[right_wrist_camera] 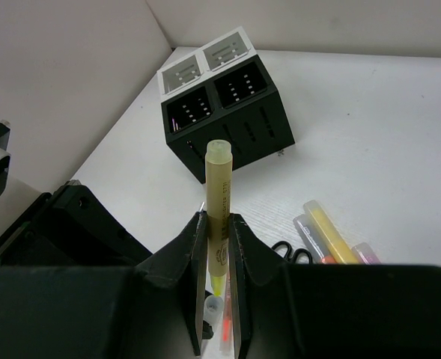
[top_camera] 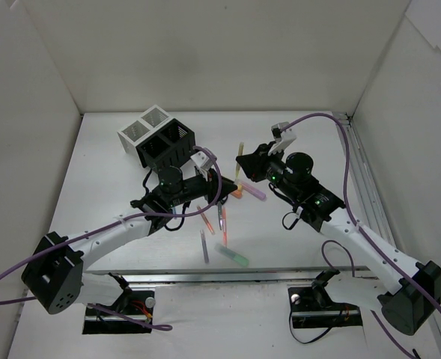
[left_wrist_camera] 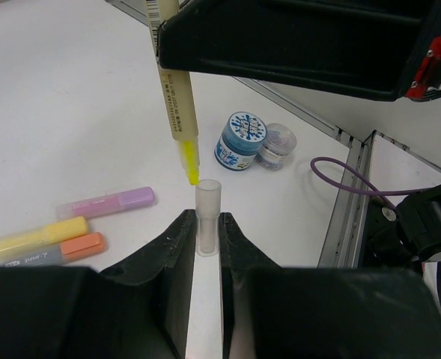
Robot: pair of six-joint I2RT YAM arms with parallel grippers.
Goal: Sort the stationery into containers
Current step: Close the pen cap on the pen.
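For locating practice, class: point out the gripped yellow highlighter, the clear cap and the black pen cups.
gripped yellow highlighter (right_wrist_camera: pixel 219 187): right wrist view, upper barrel.
clear cap (left_wrist_camera: pixel 207 203): left wrist view, upper half.
black pen cups (right_wrist_camera: pixel 272 120): right wrist view, slotted side wall.

Uncapped yellow highlighter (right_wrist_camera: pixel 219 202) hangs upright, tip down just above a clear cap (left_wrist_camera: pixel 207 217); pink highlighter (left_wrist_camera: pixel 108 202) lies flat; cups (right_wrist_camera: pixel 227 112) stand apart.
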